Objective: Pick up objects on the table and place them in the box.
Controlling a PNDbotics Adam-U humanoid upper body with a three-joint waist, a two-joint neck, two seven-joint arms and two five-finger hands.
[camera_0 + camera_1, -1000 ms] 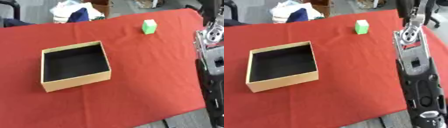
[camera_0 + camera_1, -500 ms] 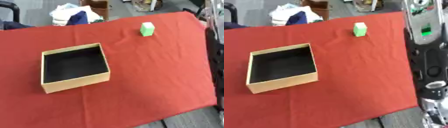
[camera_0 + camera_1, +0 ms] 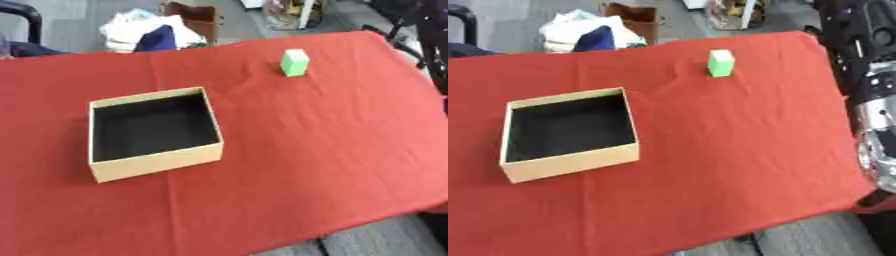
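Right hand: not visible, only the arm [image 3: 872,100] at the right edge, finger state unknown. Green block [image 3: 294,62] upright, just right of centre near the far edge of the red cloth [image 3: 306,140], well apart from the empty box [image 3: 154,133]; needs a reach.

Work surface: a table [image 3: 332,165] covered edge to edge by a red cloth [image 3: 737,165]; the cloth hangs over the near edge at 6 o'clock and shows slight creases toward 12 o'clock.

Items resting directly on the cloth — two. An open-topped tan cardboard box [image 3: 154,133], dark inside, sits left of centre at about 9 o'clock, turned slightly askew to the table edges. A small green block [image 3: 294,62] stands upright at about 1 o'clock, near the far edge, well apart from the box.
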